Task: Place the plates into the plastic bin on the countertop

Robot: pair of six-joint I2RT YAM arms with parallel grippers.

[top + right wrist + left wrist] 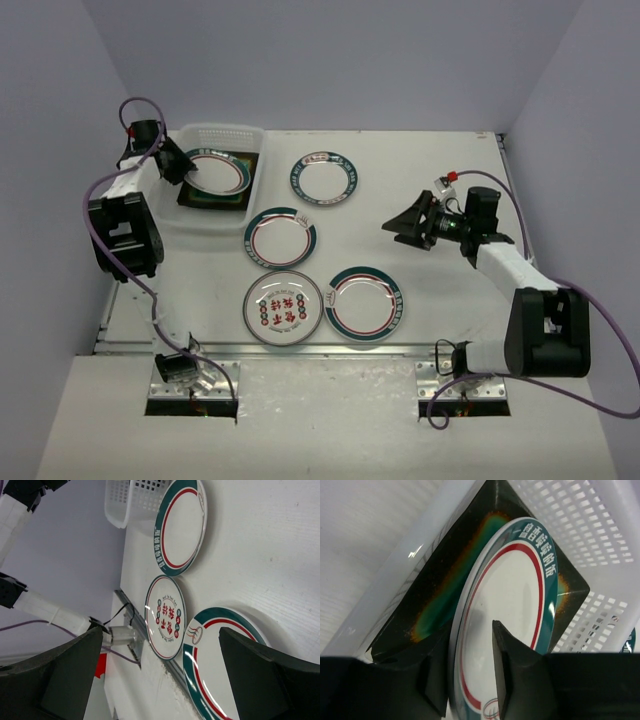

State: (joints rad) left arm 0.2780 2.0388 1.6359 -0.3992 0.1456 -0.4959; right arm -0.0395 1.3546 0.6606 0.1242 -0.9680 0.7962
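Left wrist view: left gripper point(467, 632) straddles the rim of a round plate point(515, 600) inside the plastic bin point(600, 525), grip impossible to tell; right gripper point(160, 675) gapes wide.

The bin point(600, 520) is thin white plastic, a bit see-through, with little holes in its walls. The round plate point(515, 595) in it is smooth and shiny. The square dark plate point(445, 585) under it shines too. The desk point(420, 200) is white, smooth and dull, with a metal strip point(410, 349) along its near edge. The left claw point(468, 630) is dull black.
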